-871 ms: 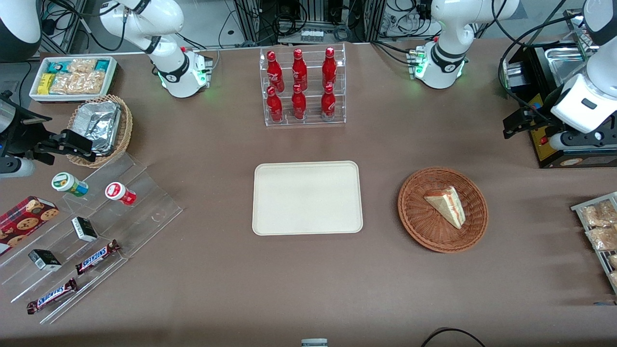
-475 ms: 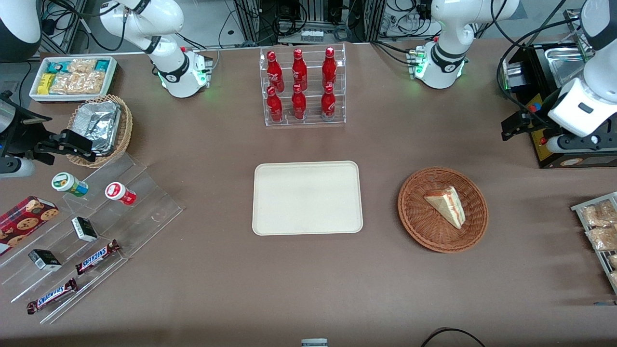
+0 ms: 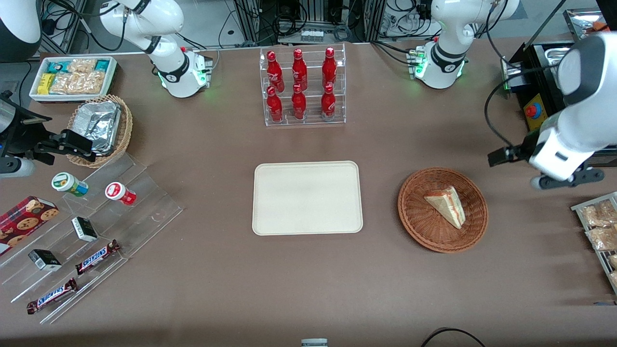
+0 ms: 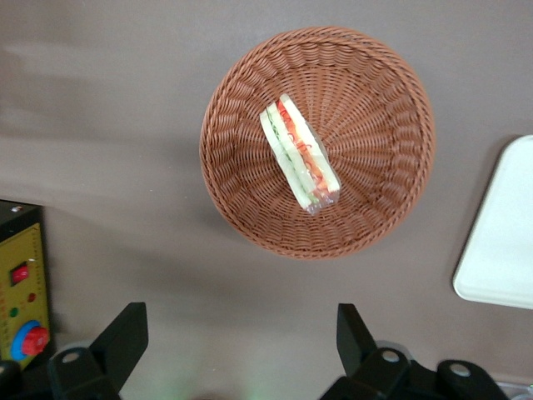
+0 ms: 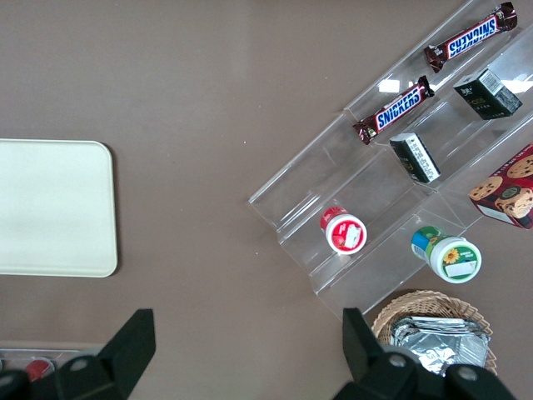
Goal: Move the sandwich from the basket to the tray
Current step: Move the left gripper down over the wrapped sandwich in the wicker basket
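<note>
The sandwich (image 3: 446, 206), a pale wedge with red and green filling, lies in the round reddish-brown basket (image 3: 419, 226). The cream tray (image 3: 307, 197) lies flat and bare beside the basket, toward the parked arm's end. My left gripper (image 3: 564, 179) hangs above the table beside the basket, toward the working arm's end. In the left wrist view the gripper (image 4: 241, 333) is open and empty, with the sandwich (image 4: 300, 154) and basket (image 4: 375, 225) ahead of the fingertips and a corner of the tray (image 4: 504, 242) showing. The tray also shows in the right wrist view (image 5: 50, 208).
A black control box with a red button (image 3: 535, 111) stands near my arm. A rack of snack packets (image 3: 597, 226) lies at the table edge. A clear rack of red bottles (image 3: 302, 86) stands farther from the camera than the tray. A clear stepped stand (image 3: 96, 231) holds snacks.
My left arm has swung nearer to the front camera and toward the basket, uncovering the control box. The sandwich, basket and tray have not moved.
</note>
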Controlling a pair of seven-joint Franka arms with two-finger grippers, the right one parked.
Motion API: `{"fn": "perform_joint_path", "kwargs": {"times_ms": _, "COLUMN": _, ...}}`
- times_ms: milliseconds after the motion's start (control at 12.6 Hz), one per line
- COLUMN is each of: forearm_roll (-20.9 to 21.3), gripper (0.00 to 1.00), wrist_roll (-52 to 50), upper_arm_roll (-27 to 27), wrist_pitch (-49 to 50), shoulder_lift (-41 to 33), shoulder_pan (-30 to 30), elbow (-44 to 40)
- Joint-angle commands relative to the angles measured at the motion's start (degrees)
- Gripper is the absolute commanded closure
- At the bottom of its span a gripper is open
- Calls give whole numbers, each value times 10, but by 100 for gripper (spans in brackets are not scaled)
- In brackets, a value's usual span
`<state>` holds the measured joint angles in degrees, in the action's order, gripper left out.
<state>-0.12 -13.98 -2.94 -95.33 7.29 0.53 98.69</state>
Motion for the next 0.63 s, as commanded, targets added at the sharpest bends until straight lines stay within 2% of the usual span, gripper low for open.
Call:
{"fn": "perform_joint_path", "kwargs": {"times_ms": 0, "forearm_roll": -3, "gripper": 0, "wrist_roll": -87, "upper_arm_roll": 1, "wrist_pitch": -38, "shoulder_lift": 37, "shoulder_pan": 5, "elbow": -4}}
{"fn": "perform_joint_path", "kwargs": {"times_ms": 238, "forearm_roll": -4, "gripper": 0, "wrist_roll": -186, "upper_arm_roll": -2, "wrist_pitch": -105, "shoulder_lift": 35, "shoulder_pan": 11, "elbow": 40}}
{"fn": "perform_joint_path", "kwargs": {"times_ms": 396, "forearm_roll": -21, "gripper": 0, "wrist_roll": -277, "upper_arm_roll": -3, "wrist_pitch": -152, "shoulder_lift": 40, "shoulder_pan": 12, "elbow": 67}}
{"fn": "perform_joint_path", "kwargs": {"times_ms": 554, "forearm_roll": -18, "gripper": 0, "wrist_roll": -301, "upper_arm_roll": -3, "wrist_pitch": -225, "shoulder_lift": 33, "shoulder_pan": 24, "elbow": 126}}
